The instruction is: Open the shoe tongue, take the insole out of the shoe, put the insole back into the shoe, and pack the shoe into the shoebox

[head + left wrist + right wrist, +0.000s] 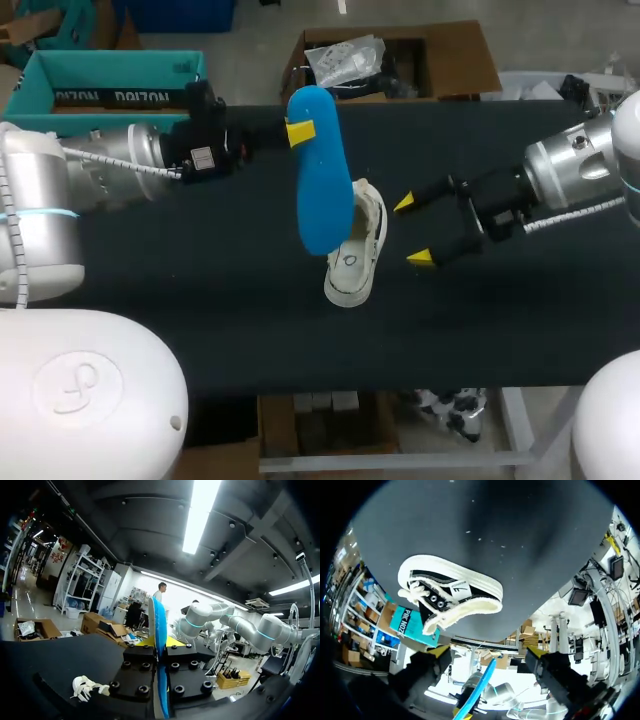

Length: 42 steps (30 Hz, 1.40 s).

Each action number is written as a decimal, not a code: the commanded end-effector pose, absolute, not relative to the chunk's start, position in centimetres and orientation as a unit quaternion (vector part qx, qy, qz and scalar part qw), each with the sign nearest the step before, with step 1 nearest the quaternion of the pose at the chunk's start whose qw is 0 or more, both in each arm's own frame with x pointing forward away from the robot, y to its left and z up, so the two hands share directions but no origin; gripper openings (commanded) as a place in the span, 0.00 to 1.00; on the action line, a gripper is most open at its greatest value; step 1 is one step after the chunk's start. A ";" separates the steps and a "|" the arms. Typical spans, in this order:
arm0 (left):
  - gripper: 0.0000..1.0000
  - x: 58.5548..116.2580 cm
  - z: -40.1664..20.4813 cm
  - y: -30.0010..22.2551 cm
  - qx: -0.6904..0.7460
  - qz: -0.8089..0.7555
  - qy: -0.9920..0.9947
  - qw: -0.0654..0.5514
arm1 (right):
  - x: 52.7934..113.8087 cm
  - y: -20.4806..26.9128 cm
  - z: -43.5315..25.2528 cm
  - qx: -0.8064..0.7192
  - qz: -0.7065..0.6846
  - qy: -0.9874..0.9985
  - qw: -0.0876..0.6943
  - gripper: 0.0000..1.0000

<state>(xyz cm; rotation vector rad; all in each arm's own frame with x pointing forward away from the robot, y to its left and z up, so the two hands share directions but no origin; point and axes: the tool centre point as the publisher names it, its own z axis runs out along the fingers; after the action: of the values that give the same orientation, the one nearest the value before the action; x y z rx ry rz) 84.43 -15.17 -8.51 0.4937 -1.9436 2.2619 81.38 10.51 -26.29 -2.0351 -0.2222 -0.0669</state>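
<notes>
The dark worktop (pixel 200 300) carries everything. The left arm (pixel 100 165) reaches in level from 9 o'clock, and the left fingers (pixel 300 131) are clenched on the blue insole (pixel 322 190), which is held on edge above centre. The right arm (pixel 570 170) comes in from 3 o'clock with the right fingers (pixel 421 258) spread and released. The shoe (pixel 358 262) rests at centre, between the insole and the right fingers.

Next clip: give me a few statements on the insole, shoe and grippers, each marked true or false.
1. The left gripper is shut on the blue insole. True.
2. The insole sits inside the shoe. False: it is held up, out of the shoe.
3. The right gripper is shut on the shoe. False: it is open, apart from the shoe.
4. The shoe lies on the table, not in the shoebox. True.
</notes>
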 end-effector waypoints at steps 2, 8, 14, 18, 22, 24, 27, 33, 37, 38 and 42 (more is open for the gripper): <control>0.00 84.3 -8.5 -15.3 0.165 0.747 -0.641 0.057 | 82.1 10.3 -26.6 -0.841 -0.015 -0.094 0.533 1.00; 0.00 84.3 -8.5 -15.3 0.165 0.747 -0.641 0.057 | 82.1 10.3 -26.6 -0.841 -0.015 -0.094 0.533 1.00; 0.00 84.3 -8.5 -15.3 0.165 0.747 -0.641 0.057 | 83.6 10.0 -27.4 -0.823 0.004 -0.082 0.562 1.00; 0.00 84.1 -8.5 -15.6 0.130 0.764 -0.629 0.059 | 83.7 9.9 -27.3 -0.816 0.021 -0.069 0.573 1.00; 0.00 83.5 -9.3 -16.2 0.069 0.767 -0.637 0.043 | 83.7 9.9 -27.3 -0.809 0.028 -0.050 0.585 1.00; 0.00 83.2 -9.8 -16.4 0.040 0.767 -0.639 0.046 | 83.7 9.9 -27.3 -0.805 0.030 -0.042 0.591 1.00; 0.00 83.1 -10.4 -16.6 -0.006 0.767 -0.641 0.023 | 83.6 10.1 -27.1 -0.803 0.032 -0.028 0.594 1.00; 0.00 82.9 -11.9 -17.2 -0.069 0.776 -0.627 -0.001 | 83.3 11.4 -27.4 -0.794 0.019 -0.014 0.607 1.00; 0.00 82.8 -12.5 -17.6 -0.087 0.786 -0.611 0.010 | 82.8 12.8 -27.7 -0.791 0.000 -0.017 0.611 1.00; 0.00 82.8 -12.7 -17.8 -0.087 0.787 -0.611 0.011 | 82.6 13.1 -27.7 -0.790 -0.006 -0.019 0.612 1.00; 0.00 82.9 -13.2 -18.6 -0.095 0.788 -0.607 0.017 | 81.9 14.1 -27.8 -0.785 -0.025 -0.023 0.618 1.00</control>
<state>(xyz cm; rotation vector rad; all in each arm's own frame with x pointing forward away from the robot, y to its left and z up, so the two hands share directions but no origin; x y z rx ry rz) 82.19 -17.92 -12.44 -0.2250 -1.9811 2.4312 82.69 13.48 -27.55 -1.8085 -0.0715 -0.0266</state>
